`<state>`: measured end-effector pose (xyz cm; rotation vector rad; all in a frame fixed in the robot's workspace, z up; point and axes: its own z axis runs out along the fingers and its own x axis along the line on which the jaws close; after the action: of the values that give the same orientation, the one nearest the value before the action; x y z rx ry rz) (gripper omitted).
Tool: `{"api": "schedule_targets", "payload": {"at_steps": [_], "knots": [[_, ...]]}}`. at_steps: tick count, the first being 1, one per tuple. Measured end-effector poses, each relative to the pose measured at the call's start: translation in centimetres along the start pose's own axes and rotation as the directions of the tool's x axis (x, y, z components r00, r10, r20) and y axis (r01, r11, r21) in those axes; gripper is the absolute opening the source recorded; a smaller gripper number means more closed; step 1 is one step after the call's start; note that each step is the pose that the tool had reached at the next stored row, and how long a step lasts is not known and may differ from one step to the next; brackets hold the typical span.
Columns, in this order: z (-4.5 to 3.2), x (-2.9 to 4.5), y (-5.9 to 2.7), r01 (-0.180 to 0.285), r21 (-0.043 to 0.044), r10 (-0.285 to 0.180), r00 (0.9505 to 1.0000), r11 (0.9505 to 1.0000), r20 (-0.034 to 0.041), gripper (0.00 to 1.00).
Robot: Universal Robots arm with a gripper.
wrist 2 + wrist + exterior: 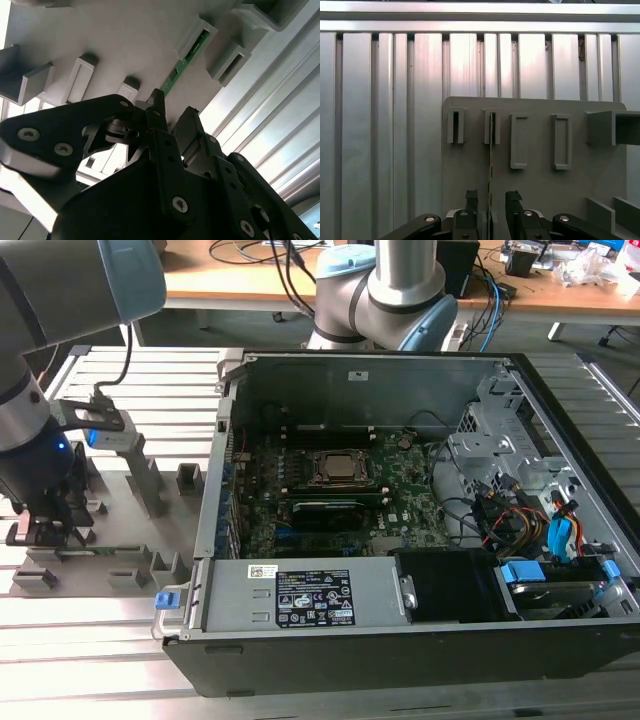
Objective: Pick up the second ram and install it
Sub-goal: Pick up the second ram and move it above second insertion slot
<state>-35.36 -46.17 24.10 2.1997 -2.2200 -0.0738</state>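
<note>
Gripper (pixel 491 199) hangs right over the grey fixture plate (pixel 465 165). Fingers (pixel 471 200) are a little apart w/ the second ram (pixel 490 150) btwn them, not squeezed yet I think. Ram stands on its thin edge toward one side of the plate. What could go wrong: fingers shut off-centre, so ram tips & jams, or slips out. PC case (pixel 400 660) next to the plate has a sticker (pixel 312 598), words too small to read
</note>
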Motion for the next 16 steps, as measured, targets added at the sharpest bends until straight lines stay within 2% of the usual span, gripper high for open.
{"api": "schedule_targets", "payload": {"at_steps": [12,16], "knots": [[1.42,0.03,-0.06,0.000,0.0000,0.000,1.0000,1.0000,0.0000,0.36],[2.25,0.05,-0.10,0.000,0.0000,0.000,1.0000,1.0000,-0.0001,0.36]]}}
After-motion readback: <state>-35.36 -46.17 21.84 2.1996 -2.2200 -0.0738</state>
